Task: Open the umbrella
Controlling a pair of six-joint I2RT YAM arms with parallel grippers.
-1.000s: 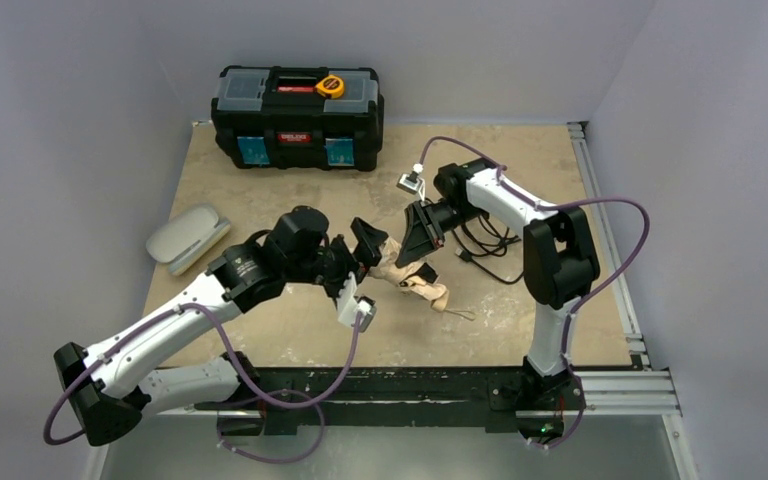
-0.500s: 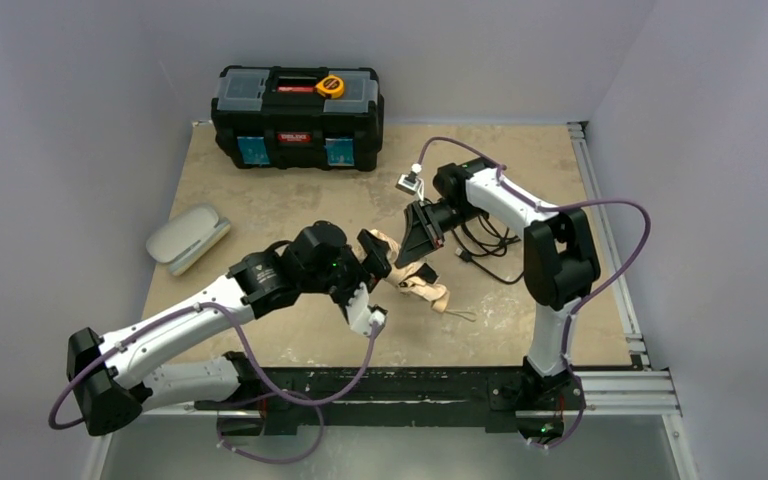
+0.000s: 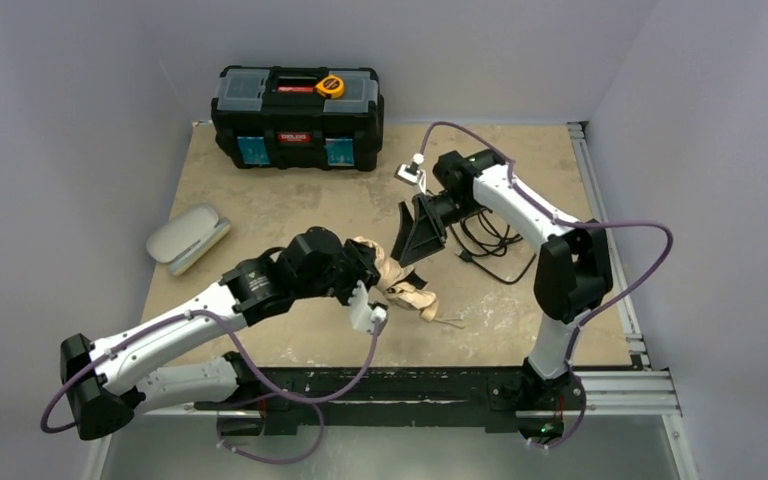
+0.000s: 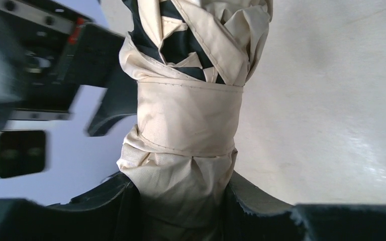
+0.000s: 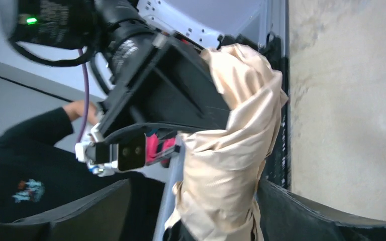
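1. The left gripper (image 3: 365, 265) reaches in from the near left. Its black fingers (image 4: 105, 206) pinch the lower folds of the compact umbrella (image 3: 400, 285), which is beige fabric with black lining.
2. The umbrella is a closed bundle at the middle of the tan tabletop (image 3: 260, 190), slanting from the left gripper towards the near right. A beige fabric strap (image 4: 188, 120) is wrapped round it.
3. The right gripper (image 3: 410, 258) meets the umbrella from the far right. Its dark fingers (image 5: 301, 216) are spread wide with the fabric between them. One finger touches the cloth and the other stands apart from it.
4. Loose black cables (image 3: 485, 240) lie just right of that gripper.
5. A grey oval case (image 3: 188, 236) sits at the left edge.
6. A black plastic toolbox (image 3: 297, 118) stands at the far left, with a yellow tape measure (image 3: 330, 86) on its lid.
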